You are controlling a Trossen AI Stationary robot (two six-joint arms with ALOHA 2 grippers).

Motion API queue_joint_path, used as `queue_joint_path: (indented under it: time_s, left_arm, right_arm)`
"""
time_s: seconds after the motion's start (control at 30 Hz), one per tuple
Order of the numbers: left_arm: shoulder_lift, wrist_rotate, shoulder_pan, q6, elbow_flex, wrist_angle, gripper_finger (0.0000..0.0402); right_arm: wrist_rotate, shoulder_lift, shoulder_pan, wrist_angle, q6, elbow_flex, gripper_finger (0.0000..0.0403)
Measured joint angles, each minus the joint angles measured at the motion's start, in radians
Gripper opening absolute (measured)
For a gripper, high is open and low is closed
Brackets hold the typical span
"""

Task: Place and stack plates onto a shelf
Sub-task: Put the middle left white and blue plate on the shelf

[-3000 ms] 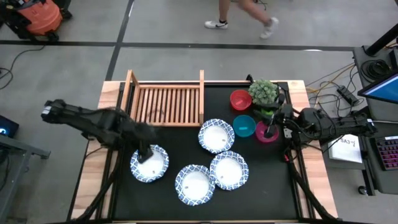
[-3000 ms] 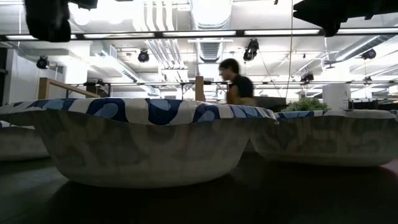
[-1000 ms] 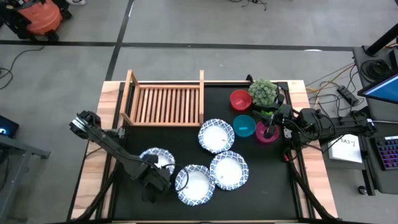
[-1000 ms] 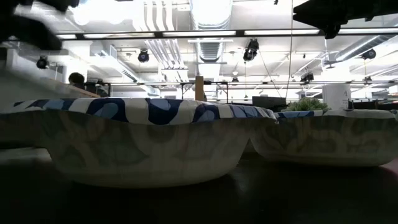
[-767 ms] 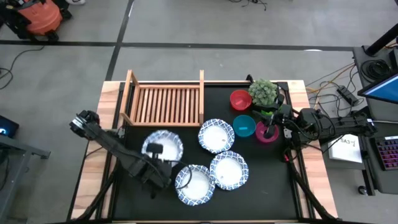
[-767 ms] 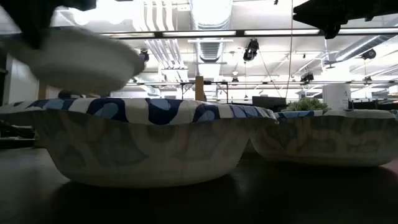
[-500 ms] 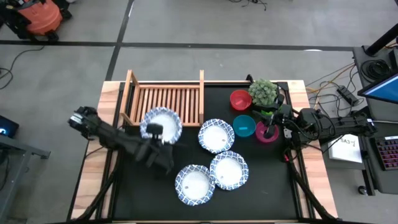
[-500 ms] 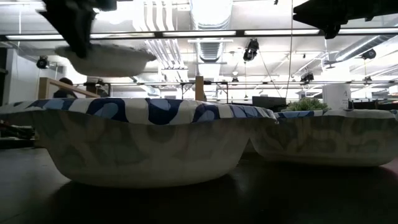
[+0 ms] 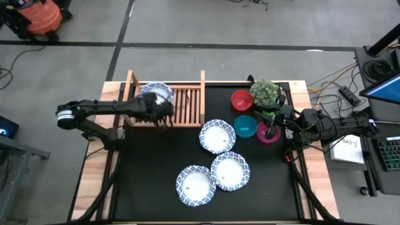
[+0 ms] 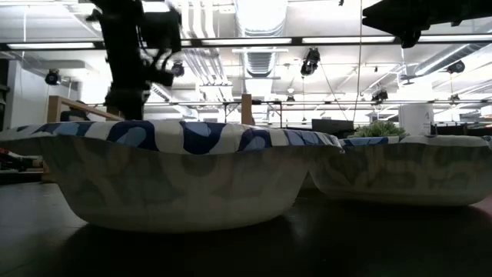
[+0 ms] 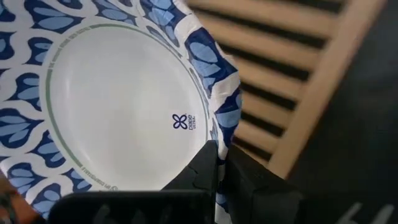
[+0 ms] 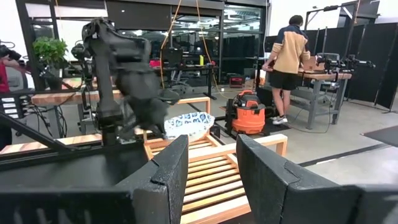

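Observation:
My left gripper (image 9: 164,110) is shut on one blue-rimmed plate (image 9: 155,96) and holds it over the left part of the wooden slatted shelf (image 9: 187,107). The right wrist view shows the same plate (image 12: 186,124) above the shelf's rails. Three more plates (image 9: 217,135) (image 9: 230,170) (image 9: 195,185) sit flat on the black table; two of them fill the low view (image 10: 177,169) (image 10: 400,171). My right gripper (image 12: 211,146) is open and waits at the table's right edge, beside the bowls. My left gripper pinches the plate's blue patterned rim (image 11: 227,124) between its two fingers (image 11: 205,163), on the side of the plate toward the table's near edge. The plate is lifted clear of the table and is tilted steeply over the shelf's slats (image 11: 273,106).
A red bowl (image 9: 241,100), a teal bowl (image 9: 245,125), a pink bowl (image 9: 269,133) and a potted plant (image 9: 265,92) stand at the table's right. Bare black tabletop (image 9: 150,162) lies on the near left. A person (image 12: 287,56) stands in the room beyond.
My left gripper has lifted the plate off the table's near-left area and carried it up and toward the far edge, until it hangs over the shelf. The other three plates and the right arm have stayed where they were.

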Motion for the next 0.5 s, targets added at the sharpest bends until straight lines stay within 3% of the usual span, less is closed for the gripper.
queue_joint_path:
  time_s: [0.23, 0.5]
  left_arm:
    - [0.038, 0.074, 0.180, 0.032, -0.025, 0.038, 0.0000]
    - [0.102, 0.075, 0.234, 0.032, -0.025, 0.058, 0.0018]
  right_arm:
    - [0.000, 0.000, 0.000, 0.000, -0.013, 0.000, 0.0125]
    - [0.000, 0.000, 0.000, 0.000, -0.014, 0.000, 0.0125]
